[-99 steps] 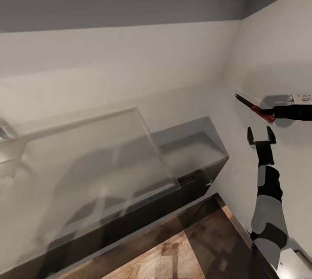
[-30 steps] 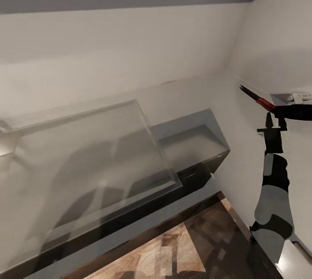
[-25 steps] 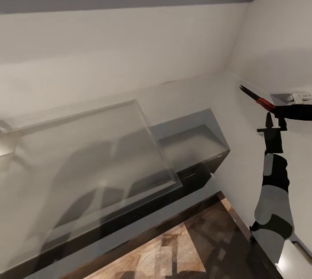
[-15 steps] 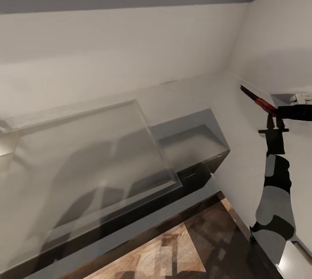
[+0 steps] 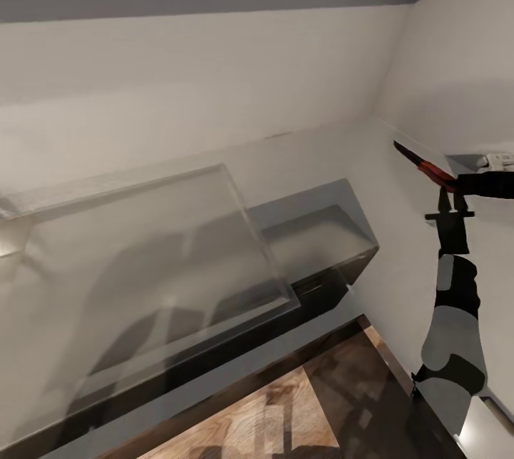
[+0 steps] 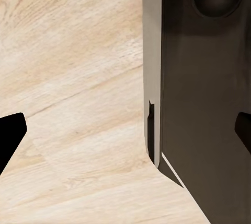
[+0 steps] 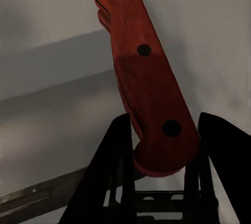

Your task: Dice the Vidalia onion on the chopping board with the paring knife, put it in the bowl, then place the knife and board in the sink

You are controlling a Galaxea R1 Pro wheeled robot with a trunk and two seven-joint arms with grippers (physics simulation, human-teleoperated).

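My right gripper [image 5: 451,183] reaches up from the lower right of the head view, shut on the red handle of the paring knife [image 5: 432,170]. The dark blade points up and left toward the wall corner. The right wrist view has that handle [image 7: 149,83] clamped between the two black fingers [image 7: 121,151]. Just below the knife, my right gripper [image 5: 448,202] stands atop its grey-and-black arm. In the left wrist view my left gripper's fingertips sit far apart, open and empty [image 6: 125,132]. The grey steel countertop [image 5: 143,245] spreads across the left. Onion, chopping board, bowl and sink are out of view.
A lower steel top [image 5: 314,238] adjoins the countertop's right end, with dark cabinets [image 5: 214,366] beneath. Wooden floor [image 5: 285,416] lies at the bottom. White walls meet in a corner [image 5: 400,66] near my right arm. The left wrist view looks at floorboards and a dark panel [image 6: 204,104].
Since 3.3 s ago the camera shifted slightly. My right gripper drew its spread fingers together and came up to the knife's handle. Over the last second almost nothing moved.
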